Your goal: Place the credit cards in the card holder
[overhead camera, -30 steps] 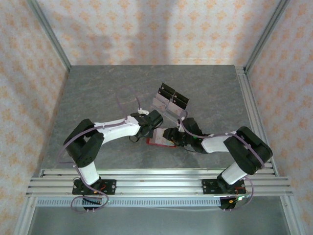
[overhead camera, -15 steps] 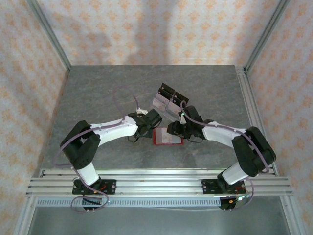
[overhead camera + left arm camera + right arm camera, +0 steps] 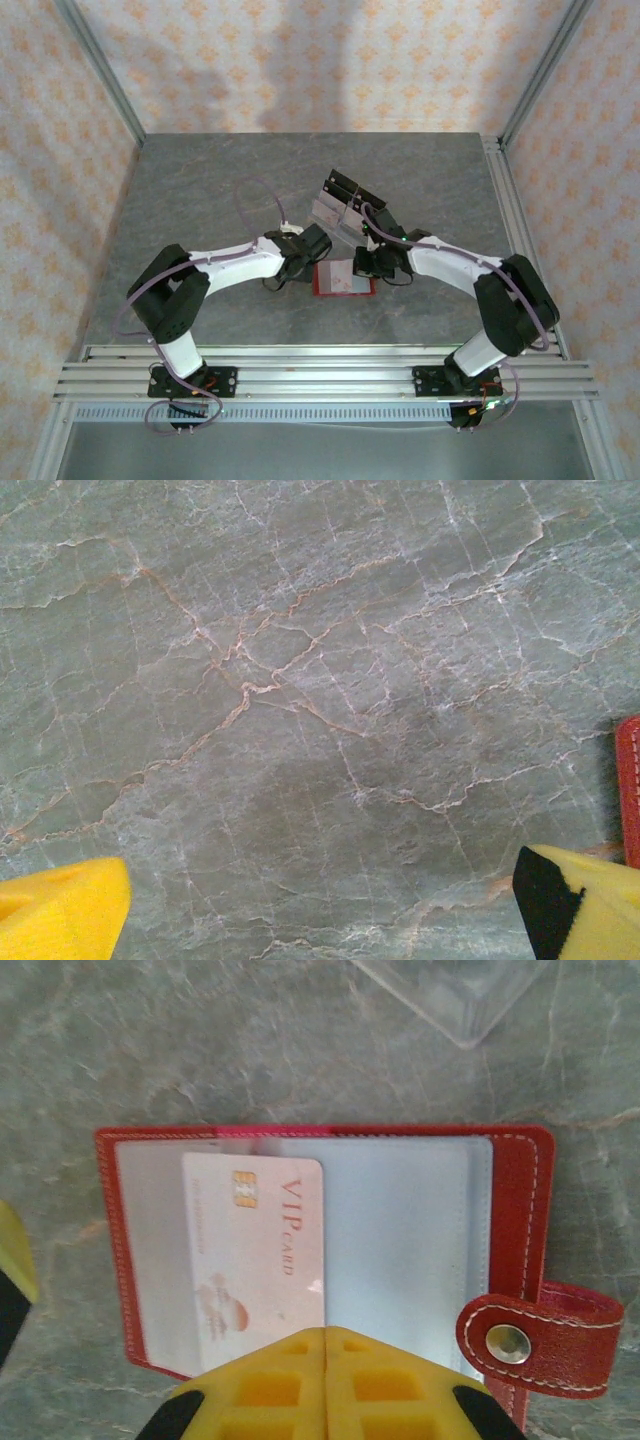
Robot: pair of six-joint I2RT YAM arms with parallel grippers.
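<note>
Card holder [image 3: 343, 279] lies open and flat near the middle of the tabletop [image 3: 200, 190], closer to the near edge than the far one, between the two arms. Clear stand [image 3: 345, 205] sits just behind it toward the far edge; whether more cards are in it is too small to tell.

Right wrist view: one credit card [image 3: 255, 1250] sits in the clear sleeve on the left half of the holder, chip end toward the far side. Snap strap [image 3: 530, 1335] hangs off the right edge.

Handling, judged: the card is thin, stiff, light and slick, with nothing to pinch while flat, so take it by a free short edge or push it edge-on. The holder is light, soft leather with floppy sleeves, and likely skids on the stone top if pushed unbraced; pin a cover or a corner.

Right fingers [image 3: 325, 1375] are pressed together with no gap and nothing between them, tips over the holder's near edge right at the card's near end. Touching the card or just above it: cannot tell.

Left fingers [image 3: 585, 905] are spread wide, empty, over bare tabletop; the holder's red left edge [image 3: 630, 790] is just beside the right-hand finger, not between the two.
</note>
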